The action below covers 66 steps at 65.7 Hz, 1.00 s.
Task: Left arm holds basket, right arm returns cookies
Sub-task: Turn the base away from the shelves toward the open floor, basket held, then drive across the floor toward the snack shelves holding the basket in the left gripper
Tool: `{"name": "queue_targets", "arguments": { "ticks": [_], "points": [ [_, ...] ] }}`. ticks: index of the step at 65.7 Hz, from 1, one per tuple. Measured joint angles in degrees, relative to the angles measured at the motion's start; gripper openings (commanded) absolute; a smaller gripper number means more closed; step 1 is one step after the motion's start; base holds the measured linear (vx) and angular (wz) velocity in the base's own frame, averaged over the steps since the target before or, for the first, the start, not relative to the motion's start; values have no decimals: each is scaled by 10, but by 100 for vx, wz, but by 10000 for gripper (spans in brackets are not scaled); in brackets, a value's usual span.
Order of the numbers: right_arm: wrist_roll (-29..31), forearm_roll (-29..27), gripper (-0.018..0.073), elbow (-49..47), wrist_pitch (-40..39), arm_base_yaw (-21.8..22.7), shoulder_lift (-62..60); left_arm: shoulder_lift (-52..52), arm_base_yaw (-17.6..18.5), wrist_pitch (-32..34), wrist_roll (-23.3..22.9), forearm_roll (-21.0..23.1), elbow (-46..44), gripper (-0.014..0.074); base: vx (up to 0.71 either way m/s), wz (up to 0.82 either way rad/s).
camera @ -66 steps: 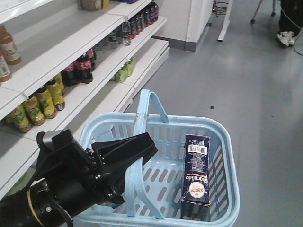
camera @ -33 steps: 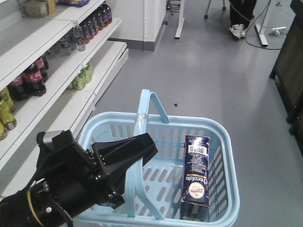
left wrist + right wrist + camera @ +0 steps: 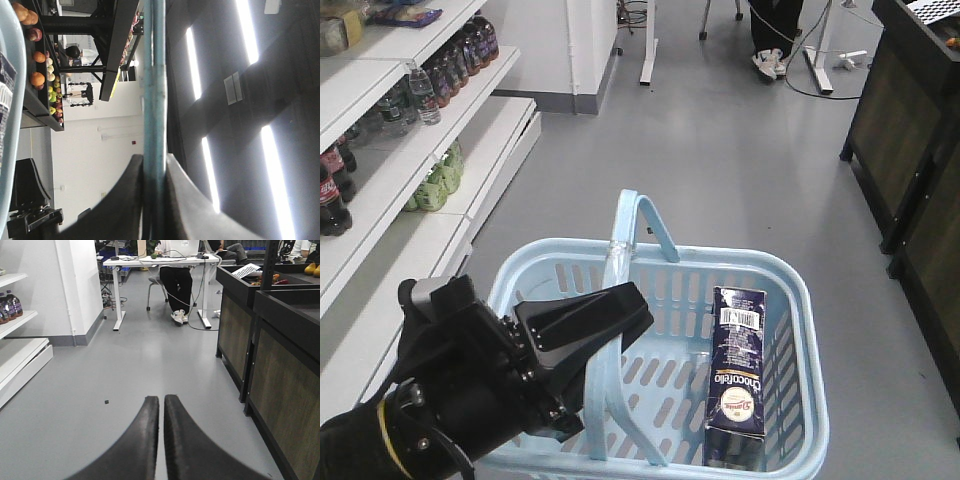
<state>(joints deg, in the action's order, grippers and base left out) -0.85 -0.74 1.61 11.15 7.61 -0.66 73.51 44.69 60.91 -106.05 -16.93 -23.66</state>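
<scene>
Front view: left gripper (image 3: 620, 315) is clamped on one hoop handle (image 3: 612, 265) of the basket (image 3: 740, 260), and the left wrist view shows that bar pinched between the jaws. Cookies (image 3: 738, 375) stand inside the basket, against its right wall. Right gripper (image 3: 161, 404) hangs over the floor (image 3: 100, 390), jaws nearly touching, empty.

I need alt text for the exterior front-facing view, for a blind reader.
The left gripper is shut on a handle of the light blue basket; the navy cookies box lies inside, at its right. White shelves of bottled drinks line the left side.
</scene>
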Motion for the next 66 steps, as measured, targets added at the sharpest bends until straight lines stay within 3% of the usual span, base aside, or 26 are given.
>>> {"name": "queue_targets", "arguments": {
  "ticks": [66],
  "points": [
    [0, 0, -11, 0, 0, 0, 0, 0, 0, 0, 0, 0, 0, -3, 30, -7]
  ]
}}
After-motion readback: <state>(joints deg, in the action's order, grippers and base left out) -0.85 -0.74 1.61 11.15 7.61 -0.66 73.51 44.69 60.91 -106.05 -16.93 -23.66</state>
